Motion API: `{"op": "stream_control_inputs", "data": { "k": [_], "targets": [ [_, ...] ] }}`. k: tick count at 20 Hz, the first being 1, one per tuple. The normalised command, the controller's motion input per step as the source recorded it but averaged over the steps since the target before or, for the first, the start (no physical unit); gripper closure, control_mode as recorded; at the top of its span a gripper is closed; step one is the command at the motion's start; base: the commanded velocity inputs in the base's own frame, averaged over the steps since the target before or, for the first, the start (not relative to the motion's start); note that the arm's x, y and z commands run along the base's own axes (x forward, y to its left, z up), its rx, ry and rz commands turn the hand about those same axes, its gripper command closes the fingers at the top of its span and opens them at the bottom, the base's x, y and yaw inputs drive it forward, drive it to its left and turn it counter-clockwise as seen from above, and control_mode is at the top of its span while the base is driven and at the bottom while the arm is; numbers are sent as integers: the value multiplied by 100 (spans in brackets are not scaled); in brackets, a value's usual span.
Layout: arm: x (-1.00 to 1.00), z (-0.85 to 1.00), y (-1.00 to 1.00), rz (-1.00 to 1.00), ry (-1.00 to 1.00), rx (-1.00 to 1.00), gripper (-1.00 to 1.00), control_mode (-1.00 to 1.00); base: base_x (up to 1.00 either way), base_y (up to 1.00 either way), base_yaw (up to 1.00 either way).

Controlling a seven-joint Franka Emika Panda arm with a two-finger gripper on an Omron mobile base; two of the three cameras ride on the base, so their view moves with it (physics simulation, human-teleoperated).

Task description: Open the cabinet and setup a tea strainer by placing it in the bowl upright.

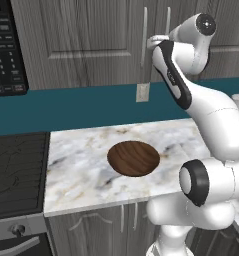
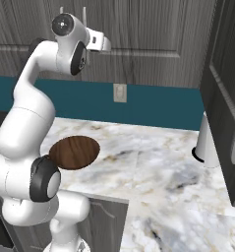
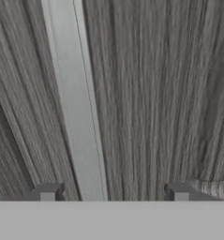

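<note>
The cabinet (image 1: pixel 86 40) is a grey wood-grain wall unit above the counter, and both its doors are closed. In the hand view a silver bar handle (image 3: pixel 78 117) runs up between my two finger tips, with a gap on each side. My gripper (image 3: pixel 113 193) is open around that handle, right up against the door (image 3: pixel 169 93). From the left base view the gripper (image 1: pixel 150 42) sits at the right door's handle (image 1: pixel 144 35). The dark brown wooden bowl (image 1: pixel 133 158) lies empty on the marble counter, also seen as the bowl (image 2: pixel 74 151) beside my arm. The tea strainer is out of view.
A black microwave (image 1: pixel 6 47) hangs at the left above a dark stove top (image 1: pixel 16 170). A wall outlet (image 1: pixel 142 92) sits on the teal backsplash. At the right, a white upright object (image 2: pixel 206 140) stands by a tall dark cabinet (image 2: pixel 229 98).
</note>
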Motion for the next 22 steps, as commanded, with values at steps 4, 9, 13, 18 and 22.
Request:
{"op": "stream_control_inputs", "data": {
  "k": [4, 9, 13, 18, 22],
  "targets": [
    [13, 0, 0, 0, 0, 0, 100, -100, 0, 0, 0],
    [11, 0, 0, 0, 0, 0, 100, -100, 0, 0, 0],
    [6, 0, 1, 0, 0, 0, 100, -100, 0, 0, 0],
    [-12, 0, -23, 0, -3, 0, 100, -100, 0, 0, 0],
    [-33, 0, -33, 0, 0, 0, 100, -100, 0, 0, 0]
  ]
}}
